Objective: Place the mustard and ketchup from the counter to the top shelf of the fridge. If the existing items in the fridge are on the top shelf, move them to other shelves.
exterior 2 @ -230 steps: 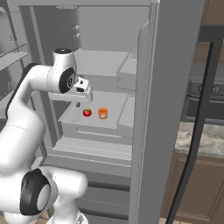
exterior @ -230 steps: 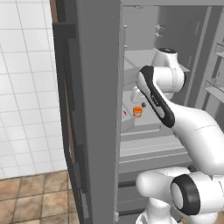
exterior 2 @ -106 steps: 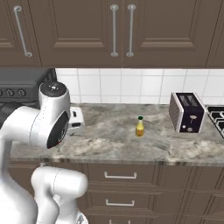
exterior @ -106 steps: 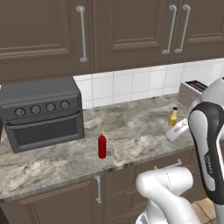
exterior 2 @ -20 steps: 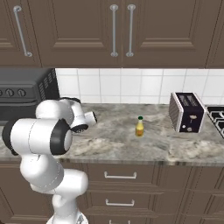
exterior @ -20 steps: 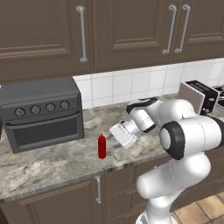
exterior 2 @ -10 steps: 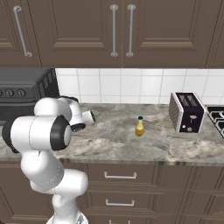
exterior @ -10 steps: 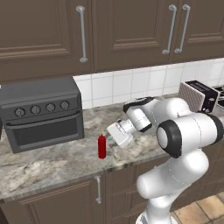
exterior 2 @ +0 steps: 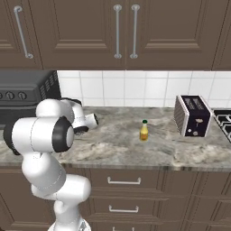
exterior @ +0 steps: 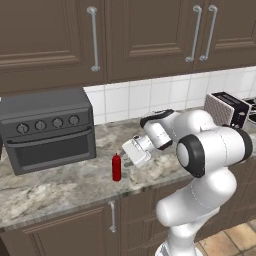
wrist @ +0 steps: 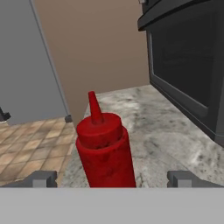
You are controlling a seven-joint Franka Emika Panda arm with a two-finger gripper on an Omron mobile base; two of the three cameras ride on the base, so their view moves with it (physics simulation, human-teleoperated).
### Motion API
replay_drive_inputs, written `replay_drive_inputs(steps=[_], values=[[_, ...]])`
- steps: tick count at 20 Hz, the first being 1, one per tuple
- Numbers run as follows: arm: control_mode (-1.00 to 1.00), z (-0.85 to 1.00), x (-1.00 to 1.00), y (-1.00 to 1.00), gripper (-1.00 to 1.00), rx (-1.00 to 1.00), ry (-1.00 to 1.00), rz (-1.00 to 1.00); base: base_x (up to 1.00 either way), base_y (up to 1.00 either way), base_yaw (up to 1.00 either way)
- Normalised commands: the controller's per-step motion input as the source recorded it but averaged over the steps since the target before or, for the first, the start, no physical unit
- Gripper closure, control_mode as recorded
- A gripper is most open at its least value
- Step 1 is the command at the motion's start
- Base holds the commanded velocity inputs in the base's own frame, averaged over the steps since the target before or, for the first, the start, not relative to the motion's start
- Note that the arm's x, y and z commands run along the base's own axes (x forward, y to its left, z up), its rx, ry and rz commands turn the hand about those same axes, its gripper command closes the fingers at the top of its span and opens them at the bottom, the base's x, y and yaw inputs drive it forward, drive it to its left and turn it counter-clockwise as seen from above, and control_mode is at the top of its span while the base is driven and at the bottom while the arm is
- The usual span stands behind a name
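The ketchup, a red squeeze bottle with a pointed cap, stands upright on the counter in front of the toaster oven. My gripper lies level just to its right and is open. In the hand view the ketchup rises close up between the two fingertips, with a gap on each side. The mustard, a small yellow bottle with a green cap, stands alone on the counter further right, well away from the hand. The fridge shelves are out of view.
A dark toaster oven sits at the counter's left, close behind the ketchup, and its door fills the right of the hand view. A toaster stands at the far right. Wall cabinets hang above. The marble counter ends beyond the ketchup.
The hand has slid left along the counter toward the ketchup, and its open fingers are now just short of the bottle. The bottles have not moved.
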Motion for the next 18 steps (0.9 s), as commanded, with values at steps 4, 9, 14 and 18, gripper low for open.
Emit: replay_drive_inputs(steps=[4, 9, 14, 18], values=[[-1.0, -0.03, -0.01, 0.0, -1.0, 0.0, 0.0, 0.0, 0.0, 0.0, 0.0], [-1.0, 0.0, -0.02, 0.0, -1.0, 0.0, 0.0, 0.0, 0.0, 0.0, 0.0], [-1.0, 0.0, 0.0, 0.0, -1.0, 0.0, 0.0, 0.0, 0.0, 0.0, 0.0], [-1.0, 0.0, -0.01, 0.0, -1.0, 0.0, 0.0, 0.0, 0.0, 0.0, 0.0]])
